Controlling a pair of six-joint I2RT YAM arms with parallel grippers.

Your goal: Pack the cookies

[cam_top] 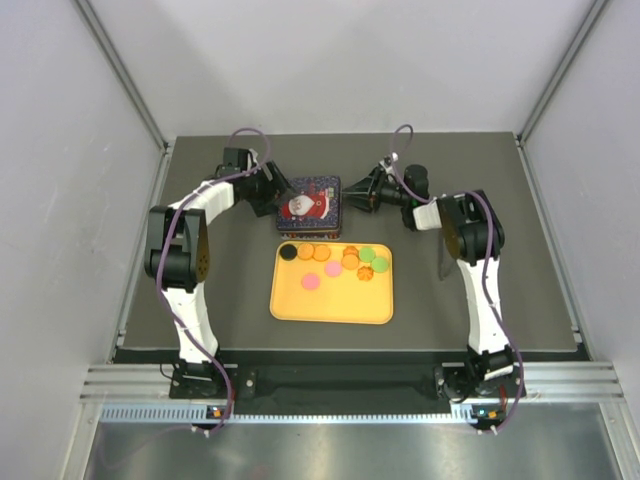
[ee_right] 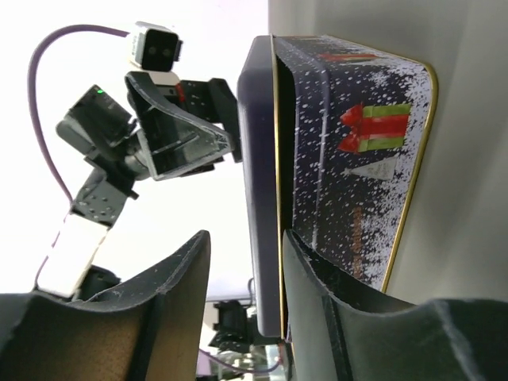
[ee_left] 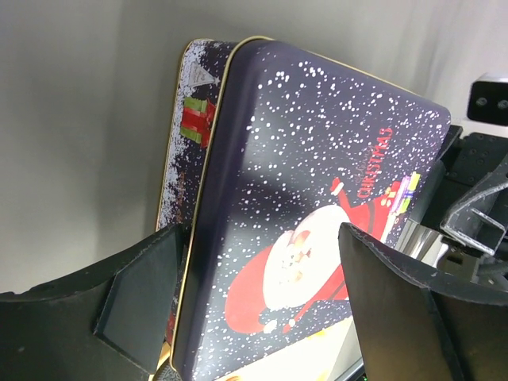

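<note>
Yellow tray (cam_top: 200,300) holds cookies (cam_top: 322,253), likely light and brittle, best pinched by the rims; left gripper (ee_left: 260,238) straddles the tin (ee_left: 317,159) wide, grip unclear; right gripper (ee_right: 246,238) hangs half-open around its lid (ee_right: 258,159).

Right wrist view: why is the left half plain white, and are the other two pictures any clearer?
Right wrist view: backdrop behind the left arm blown out to white, tin well lit, own claw dark and soft. Left wrist view: lid fairly sharp, fingers blurred silhouettes. Top view: even light, cookies tiny.
</note>
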